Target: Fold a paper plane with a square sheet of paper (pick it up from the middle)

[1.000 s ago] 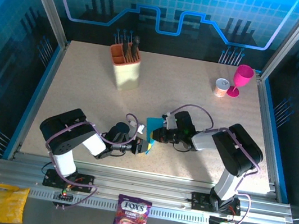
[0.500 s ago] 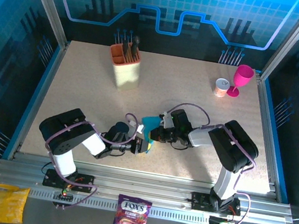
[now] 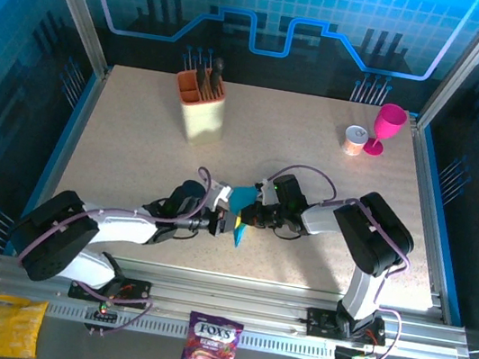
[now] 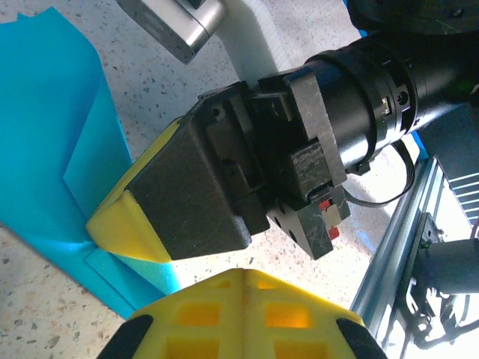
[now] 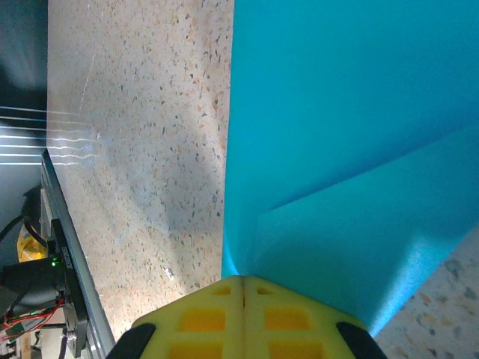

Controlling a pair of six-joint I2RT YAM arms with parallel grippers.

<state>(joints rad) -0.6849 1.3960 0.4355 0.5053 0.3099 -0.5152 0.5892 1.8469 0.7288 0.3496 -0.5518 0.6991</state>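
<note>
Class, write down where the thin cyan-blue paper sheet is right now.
Top view: the cyan-blue paper sheet is mid-table, gripped by the right claw, left claw beside it, nearer the arms than the beige utensil holder.

Plain cyan-blue sheet of paper (image 3: 241,201) stands out against a speckled beige table (image 3: 135,145); magenta goblet (image 3: 390,121) at two o'clock, orange-and-cream utensil holder (image 3: 201,111) at eleven.

The left arm stretches low toward 2 o'clock, the left gripper (image 3: 228,225) with its fingers pressed together. The right arm doubles back toward 9 o'clock, the right gripper (image 3: 248,216) just beside the left, fingers pinched on the paper (image 3: 242,200).
</note>
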